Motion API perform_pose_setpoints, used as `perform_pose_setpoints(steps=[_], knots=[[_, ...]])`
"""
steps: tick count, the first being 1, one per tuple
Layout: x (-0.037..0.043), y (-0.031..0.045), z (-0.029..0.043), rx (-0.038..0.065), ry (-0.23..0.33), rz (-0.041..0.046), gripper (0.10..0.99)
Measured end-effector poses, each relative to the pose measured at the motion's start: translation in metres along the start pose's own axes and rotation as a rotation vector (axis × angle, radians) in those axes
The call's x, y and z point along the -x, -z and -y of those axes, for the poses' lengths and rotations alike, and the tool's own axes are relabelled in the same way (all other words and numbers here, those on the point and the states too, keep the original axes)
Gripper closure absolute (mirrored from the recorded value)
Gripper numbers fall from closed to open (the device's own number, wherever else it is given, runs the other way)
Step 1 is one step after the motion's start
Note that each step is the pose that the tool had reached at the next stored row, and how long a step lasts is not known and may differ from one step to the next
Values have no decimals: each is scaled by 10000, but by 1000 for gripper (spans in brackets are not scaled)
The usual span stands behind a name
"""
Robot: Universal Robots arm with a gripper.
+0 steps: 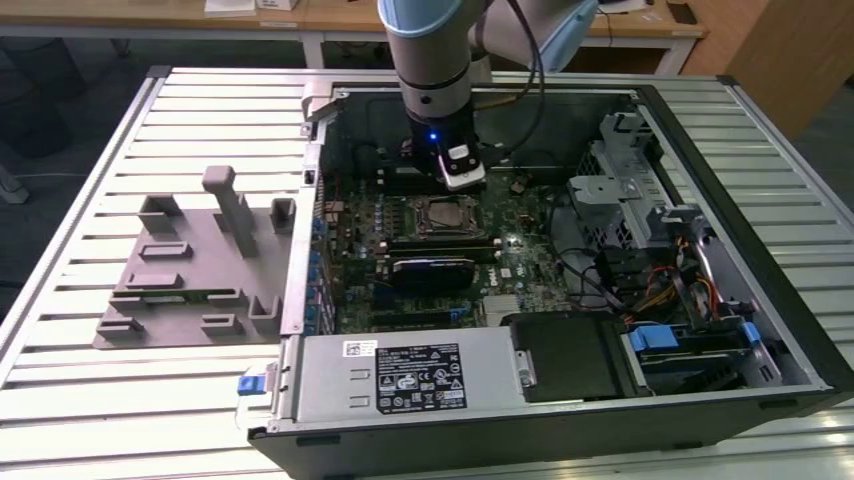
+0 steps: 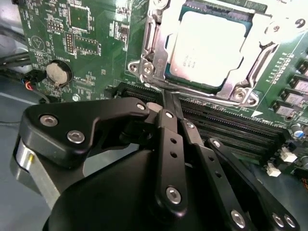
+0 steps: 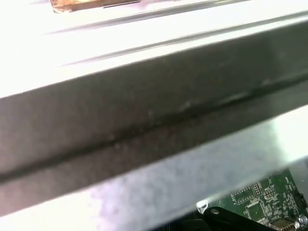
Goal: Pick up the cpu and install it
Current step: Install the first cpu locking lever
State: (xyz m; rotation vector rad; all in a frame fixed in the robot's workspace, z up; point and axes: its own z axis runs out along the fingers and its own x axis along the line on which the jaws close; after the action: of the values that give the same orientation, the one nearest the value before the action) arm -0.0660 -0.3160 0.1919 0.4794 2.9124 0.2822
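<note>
Inside the open computer case (image 1: 787,330), the cpu (image 2: 209,47) is sitting in the motherboard (image 2: 91,43) socket frame, while the gripper (image 2: 161,96) is hovering beside it, jaws closed together, holding nothing.

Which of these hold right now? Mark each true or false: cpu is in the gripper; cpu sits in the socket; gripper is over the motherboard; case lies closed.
1. The cpu is in the gripper. False: it lies in the socket frame.
2. The cpu sits inside the socket frame. True.
3. The gripper is above the motherboard. True.
4. The computer case is closed. False: it lies open, its insides showing.
</note>
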Motion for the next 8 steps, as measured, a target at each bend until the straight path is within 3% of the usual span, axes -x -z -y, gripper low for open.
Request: perform_pose_setpoints(steps=[8], knots=[[24, 163, -35, -4, 0, -1, 980]])
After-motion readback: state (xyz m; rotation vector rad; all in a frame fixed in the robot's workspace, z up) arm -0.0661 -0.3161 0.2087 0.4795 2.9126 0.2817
